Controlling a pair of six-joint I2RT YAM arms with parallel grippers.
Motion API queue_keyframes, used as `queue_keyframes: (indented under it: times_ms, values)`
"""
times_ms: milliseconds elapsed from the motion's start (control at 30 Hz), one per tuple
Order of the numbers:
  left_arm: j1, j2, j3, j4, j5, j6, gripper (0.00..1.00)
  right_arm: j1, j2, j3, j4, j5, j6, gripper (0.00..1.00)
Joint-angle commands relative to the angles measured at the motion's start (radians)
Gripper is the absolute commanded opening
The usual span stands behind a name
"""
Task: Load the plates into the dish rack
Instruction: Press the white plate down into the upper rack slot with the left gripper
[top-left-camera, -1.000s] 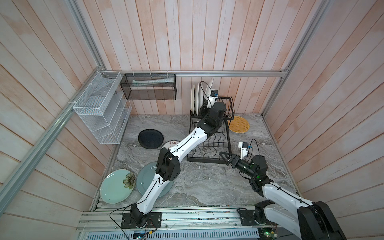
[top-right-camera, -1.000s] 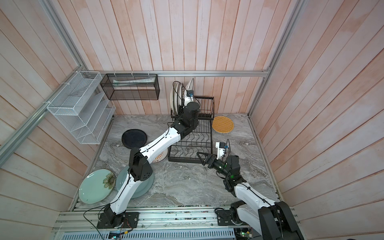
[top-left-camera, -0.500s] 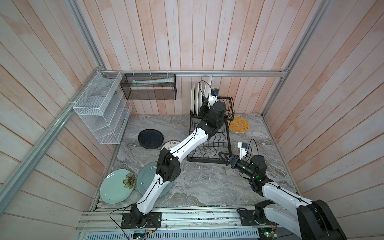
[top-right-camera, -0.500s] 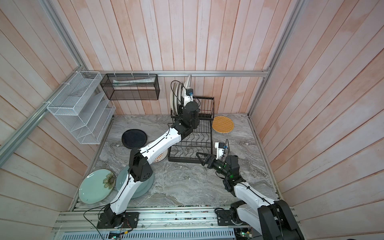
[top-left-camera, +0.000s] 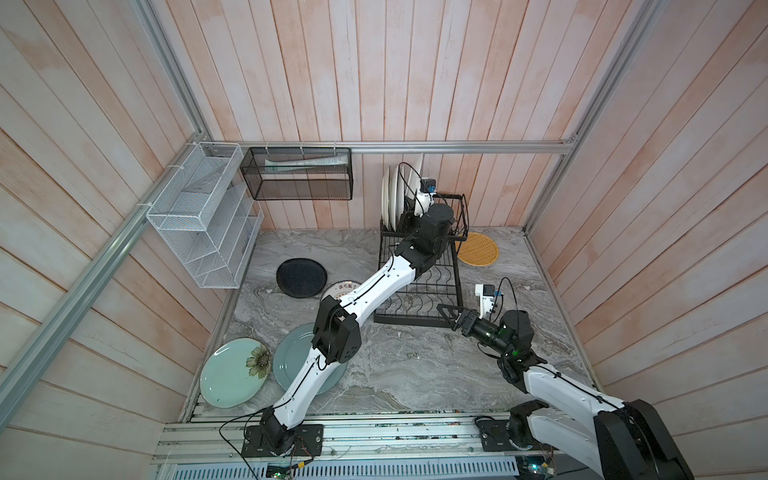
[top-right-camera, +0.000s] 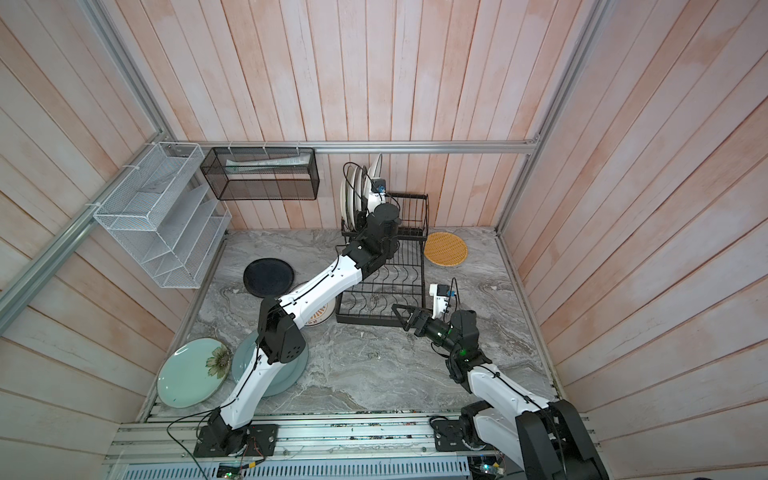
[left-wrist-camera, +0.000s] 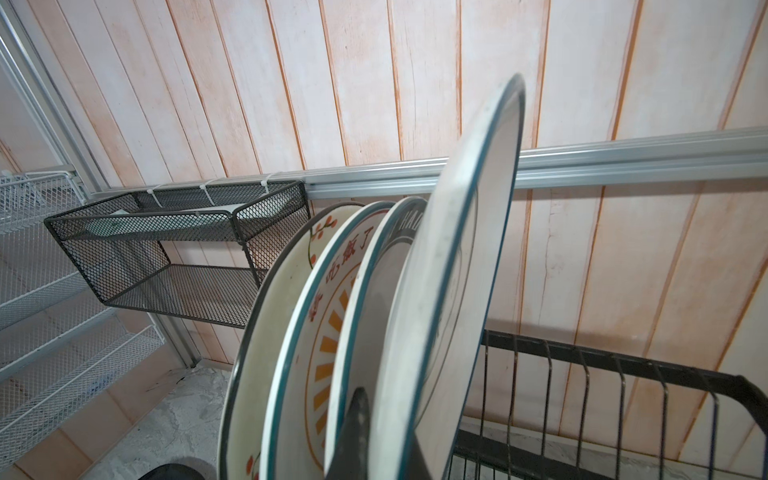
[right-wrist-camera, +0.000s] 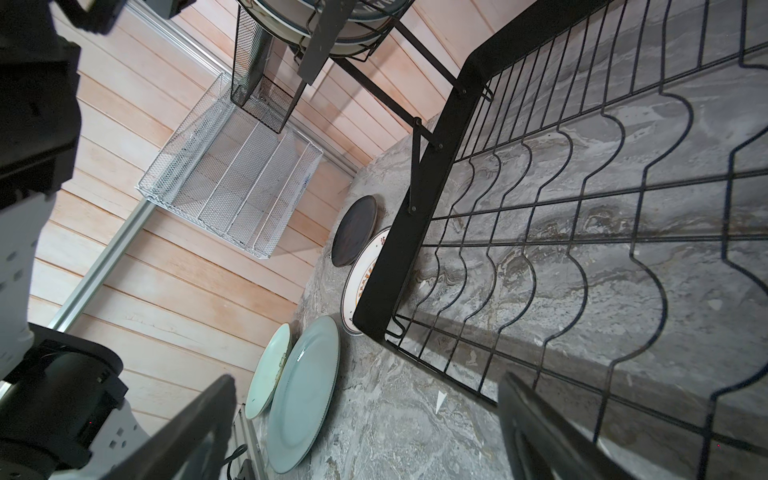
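The left hand (left-wrist-camera: 388, 446) is clamped on the rim of a white plate (left-wrist-camera: 461, 249). It holds the plate on edge over the dish rack's (top-left-camera: 419, 299) upper tier, just beside three standing plates (left-wrist-camera: 324, 316). The right hand (top-left-camera: 448, 312), jaws apart, hovers at the rack's front corner. Five loose plates (top-left-camera: 301, 277) lie on the worktop (top-left-camera: 415, 365).

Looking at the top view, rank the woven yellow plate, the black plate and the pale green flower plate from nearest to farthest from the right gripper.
Measured from the right gripper, open at the dish rack's front corner:
1. woven yellow plate, behind the gripper, right of the rack.
2. black plate, across the rack, on the left.
3. pale green plate, front left corner.
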Motion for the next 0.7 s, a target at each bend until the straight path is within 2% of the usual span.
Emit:
queue_keyframes:
  times_ms: [0, 300, 667]
  values:
    - [0.02, 0.013, 0.055, -0.014, -0.019, -0.048, 0.0, 0.006, 0.001, 0.027, 0.03, 0.01, -0.014, 0.98]
    - [0.031, 0.047, 0.07, -0.062, -0.016, -0.081, 0.0, 0.006, 0.001, 0.026, 0.029, 0.01, -0.014, 0.98]
    - [0.032, 0.05, 0.066, -0.188, 0.04, -0.201, 0.0, 0.008, 0.001, 0.027, 0.029, 0.009, -0.014, 0.98]
